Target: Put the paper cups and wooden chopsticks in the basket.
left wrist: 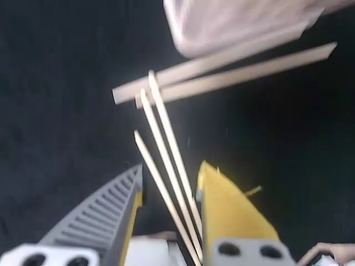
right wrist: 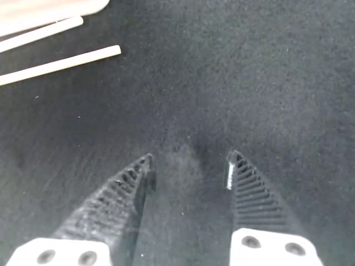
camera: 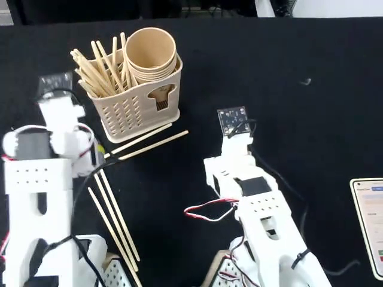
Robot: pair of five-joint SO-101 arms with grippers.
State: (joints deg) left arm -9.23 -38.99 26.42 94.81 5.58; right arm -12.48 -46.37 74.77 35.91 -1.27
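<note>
From my left wrist, the near ends of the three loose chopsticks point(left wrist: 158, 127) slip out of sight under my left gripper point(left wrist: 171, 166). Its grey finger point(left wrist: 105, 216) and yellow finger point(left wrist: 227, 210) are spread, one on each side of the sticks. There is a gap on the grey side. I cannot tell if the yellow one touches them.

Just past the stick tips, two more chopsticks point(left wrist: 233, 72) lie crosswise. Behind them the basket point(left wrist: 238, 22) is a blur, cut off by the picture edge.

From above, the basket holds a stack of paper cups point(camera: 151, 51) and a bunch of chopsticks point(camera: 99, 69). My left arm point(camera: 36, 179) covers part of the table point(camera: 287, 119) beside the basket.

My right gripper point(right wrist: 191, 156) has its fingers spread wide above the black table. The two crosswise sticks are well ahead of it and off to one side. A phone point(camera: 371, 227) is cut off at the edge, well apart from both grippers.
</note>
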